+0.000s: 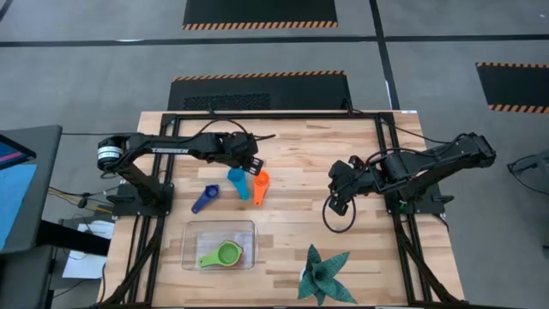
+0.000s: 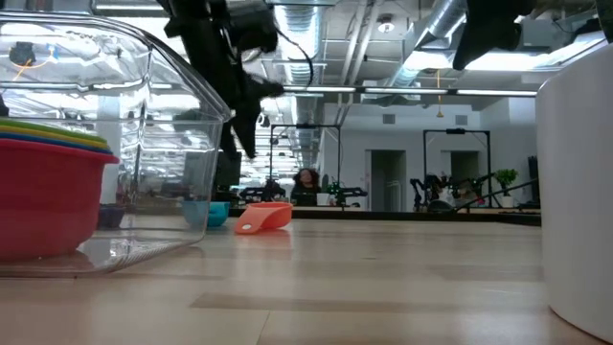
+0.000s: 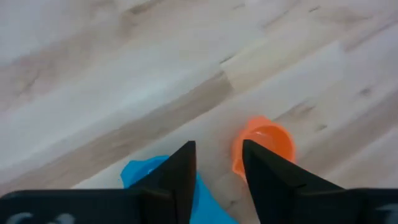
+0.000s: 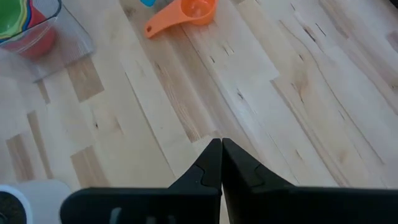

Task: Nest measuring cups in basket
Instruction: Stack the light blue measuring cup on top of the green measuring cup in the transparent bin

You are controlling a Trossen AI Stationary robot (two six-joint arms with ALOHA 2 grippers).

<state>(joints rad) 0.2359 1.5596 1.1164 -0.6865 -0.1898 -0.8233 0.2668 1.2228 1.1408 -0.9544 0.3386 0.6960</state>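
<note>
Left gripper (image 1: 252, 165) hovers over the desk (image 1: 292, 146) just above the light blue cup (image 1: 237, 182) and orange cup (image 1: 261, 187), fingers (image 3: 180, 174) parted, nothing between them. Both cups lie side by side on the wood, dark blue cup (image 1: 204, 198) just beside them, nearer the left arm's base. Clear basket (image 1: 190, 249) sits nearer the front edge, holding nested cups with the green cup (image 1: 225, 254) on top. Right gripper (image 1: 341, 196) waits well apart, fingers (image 4: 211, 165) clenched, empty. Spiky plant (image 1: 322, 275) near the front.
</note>
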